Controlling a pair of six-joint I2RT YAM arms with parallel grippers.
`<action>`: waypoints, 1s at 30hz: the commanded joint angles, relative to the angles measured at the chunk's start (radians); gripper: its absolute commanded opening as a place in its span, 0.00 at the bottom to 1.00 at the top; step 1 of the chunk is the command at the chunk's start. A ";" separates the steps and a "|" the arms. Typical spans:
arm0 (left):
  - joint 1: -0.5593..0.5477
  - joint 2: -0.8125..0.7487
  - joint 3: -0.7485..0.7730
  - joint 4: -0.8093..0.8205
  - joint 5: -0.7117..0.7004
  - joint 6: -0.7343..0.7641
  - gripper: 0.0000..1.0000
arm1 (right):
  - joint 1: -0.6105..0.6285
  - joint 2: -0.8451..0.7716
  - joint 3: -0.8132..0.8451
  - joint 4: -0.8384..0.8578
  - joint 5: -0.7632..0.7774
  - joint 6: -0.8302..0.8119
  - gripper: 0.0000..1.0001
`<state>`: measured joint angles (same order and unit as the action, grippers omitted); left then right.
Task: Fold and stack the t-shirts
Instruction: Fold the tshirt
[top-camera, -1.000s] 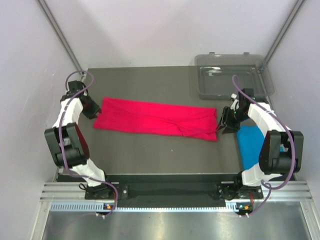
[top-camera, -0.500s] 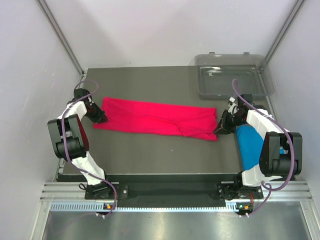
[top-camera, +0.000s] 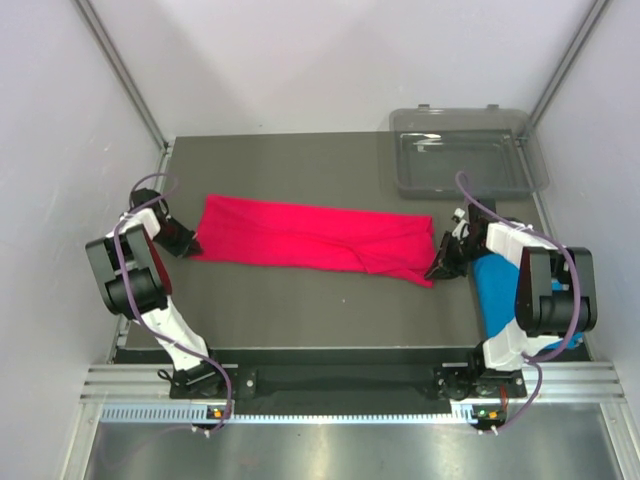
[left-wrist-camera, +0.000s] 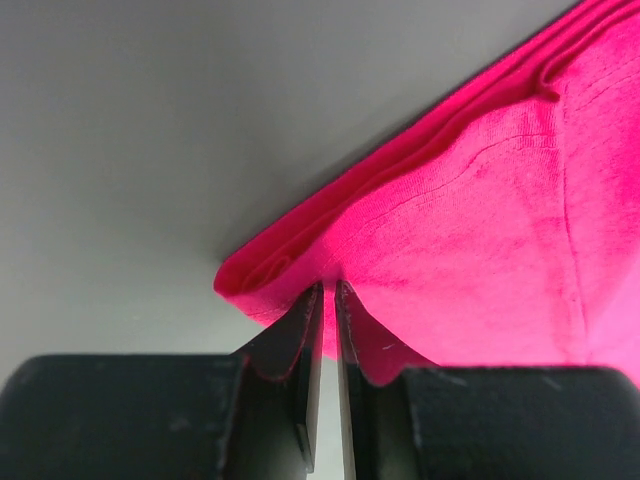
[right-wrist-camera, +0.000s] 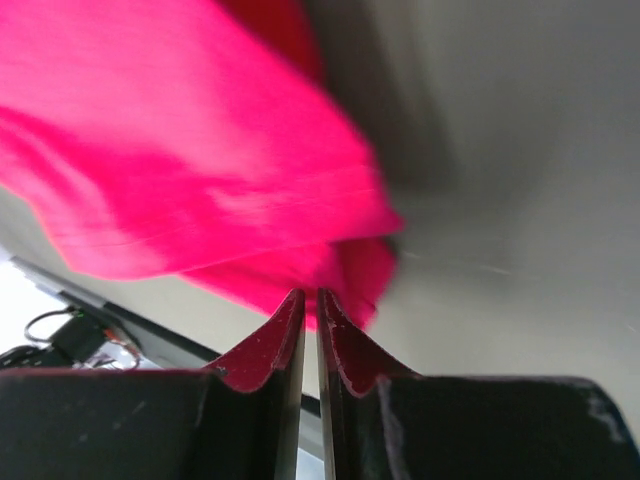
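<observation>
The crimson-pink t-shirt (top-camera: 310, 238) lies as a long folded strip across the table's middle. My left gripper (top-camera: 192, 244) is shut on the shirt's near left corner; the left wrist view shows the folded edge (left-wrist-camera: 290, 270) pinched at the fingertips (left-wrist-camera: 327, 290). My right gripper (top-camera: 437, 267) is shut on the shirt's near right corner, which shows blurred in the right wrist view (right-wrist-camera: 340, 270) at the fingertips (right-wrist-camera: 308, 297). The sky blue t-shirt (top-camera: 500, 295) lies at the table's right edge, partly under the right arm.
A clear grey plastic tray (top-camera: 465, 150) stands at the back right corner. Grey walls enclose the table (top-camera: 300, 310) on three sides.
Both grippers have moved down and nearer to the front edge, onto the pink shirt's near corners. The shirt's right end has shifted slightly.
</observation>
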<state>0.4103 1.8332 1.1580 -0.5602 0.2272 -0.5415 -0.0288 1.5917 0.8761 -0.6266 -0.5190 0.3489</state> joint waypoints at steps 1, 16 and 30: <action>0.007 -0.031 0.008 -0.047 -0.107 0.055 0.15 | -0.002 0.010 -0.031 0.010 0.068 -0.019 0.10; -0.280 -0.218 -0.030 0.175 0.349 -0.015 0.18 | -0.002 -0.133 0.073 -0.091 0.047 -0.045 0.38; -0.939 0.032 -0.009 0.669 0.407 -0.518 0.38 | -0.074 -0.062 0.130 -0.064 0.014 -0.088 0.54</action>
<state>-0.4774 1.8374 1.1355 -0.0128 0.6380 -0.9367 -0.0765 1.5341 0.9638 -0.6945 -0.4946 0.2951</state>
